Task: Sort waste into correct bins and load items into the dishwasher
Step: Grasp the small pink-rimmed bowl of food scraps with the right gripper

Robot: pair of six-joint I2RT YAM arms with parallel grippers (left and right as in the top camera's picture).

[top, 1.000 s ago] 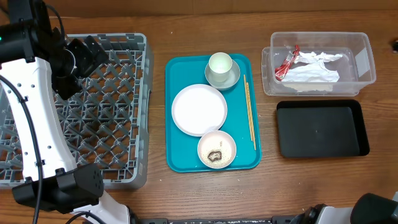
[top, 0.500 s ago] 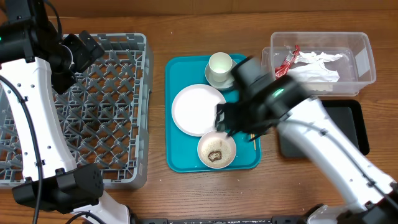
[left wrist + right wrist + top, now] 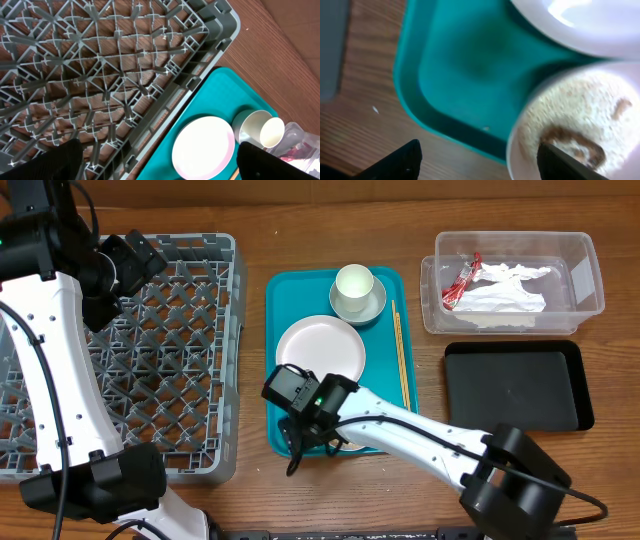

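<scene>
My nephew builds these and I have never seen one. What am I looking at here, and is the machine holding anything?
It is a robot with two arms at a table, each ending in two-fingered jaws. The wide picture is from a camera overhead; the other two from cameras on the wrists. The white left arm hangs over a grey rack, jaws open and empty. The right arm reaches a near corner of a teal tray; its open jaws stand either side of the rim of a bowl with food remains, gripping nothing. The tray also carries a plate, a cup in a small bowl and chopsticks. On the right sit a clear tub holding a red wrapper and napkin, and a black tray.
</scene>
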